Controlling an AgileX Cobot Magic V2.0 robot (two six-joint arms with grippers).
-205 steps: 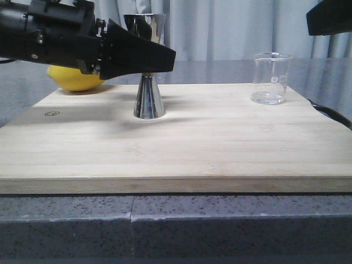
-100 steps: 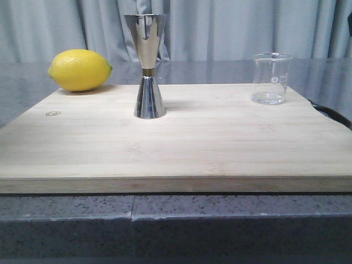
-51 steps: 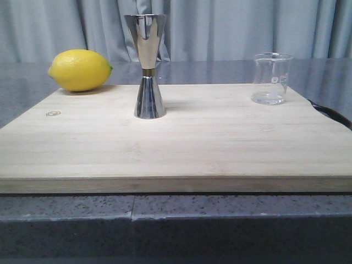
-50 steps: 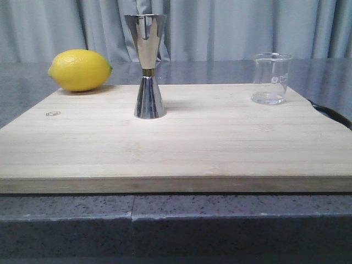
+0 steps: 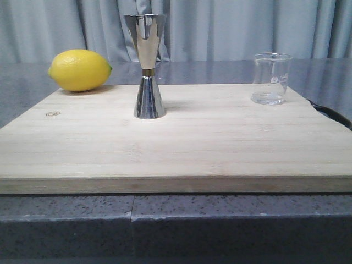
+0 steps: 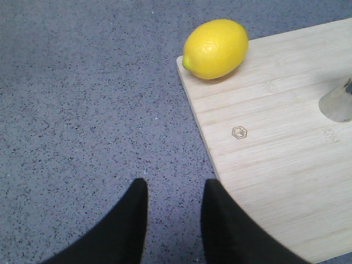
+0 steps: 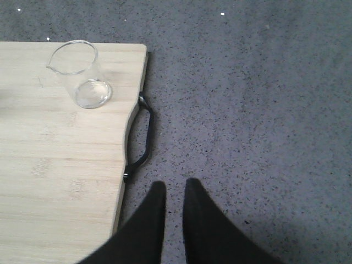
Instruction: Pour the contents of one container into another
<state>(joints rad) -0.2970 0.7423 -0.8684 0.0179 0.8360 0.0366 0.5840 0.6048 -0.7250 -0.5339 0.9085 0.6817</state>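
The clear glass beaker (image 5: 270, 78) stands upright near the wooden board's far right corner, and it shows again as the beaker (image 7: 80, 82) in the right wrist view. The steel jigger (image 5: 149, 66) with its gold waist band stands upright left of the board's middle; only the base of the jigger (image 6: 338, 103) shows in the left wrist view. My left gripper (image 6: 175, 190) hangs open over the grey counter, off the board's left edge, holding nothing. My right gripper (image 7: 175, 187) hovers over the counter off the board's right edge, its fingers a narrow gap apart and empty. Neither gripper appears in the front view.
A yellow lemon (image 5: 80, 70) lies at the board's far left corner, also seen as the lemon (image 6: 215, 48). The wooden board (image 5: 176, 148) has a black handle (image 7: 144, 137) on its right side. Grey speckled counter (image 6: 82, 99) surrounds it; curtains hang behind.
Earlier my left arm was beside the jigger and my right arm showed at the top right; both have since left the front view. Jigger, beaker and lemon have not moved.
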